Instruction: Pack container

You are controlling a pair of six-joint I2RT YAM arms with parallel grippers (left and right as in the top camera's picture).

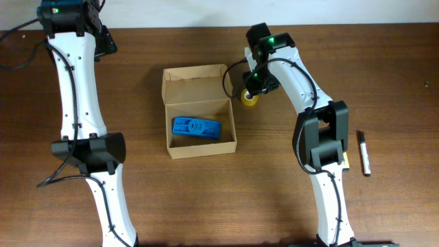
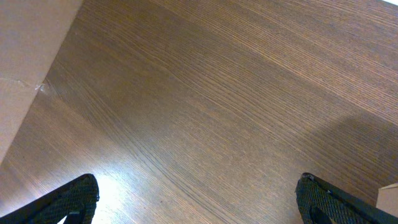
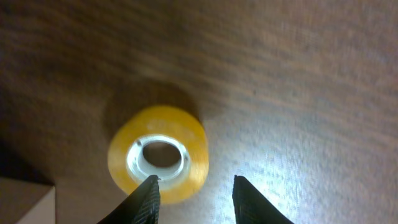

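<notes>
Brown cardboard container [image 1: 199, 149], blue case [image 1: 196, 127] inside, lettering too small

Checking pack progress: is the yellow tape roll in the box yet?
Out. Tape roll lies on the table beside the box, under the right gripper; only a blue case is inside.

Everything sits on one big wooden table [image 1: 206, 206], dark brown with a fine grain running in long, slightly wavy lines. Past the table's far edge there's a pale cream strip [image 1: 206, 12]; honestly can't tell if that's wall or floor. The tabletop looks pretty evenly lit, with only soft shadows on the wood. Up close on the table surface there's a whitish glare patch [image 2: 118, 186], and in the other close view another bright patch [image 3: 298, 174] washes out the grain.
</notes>
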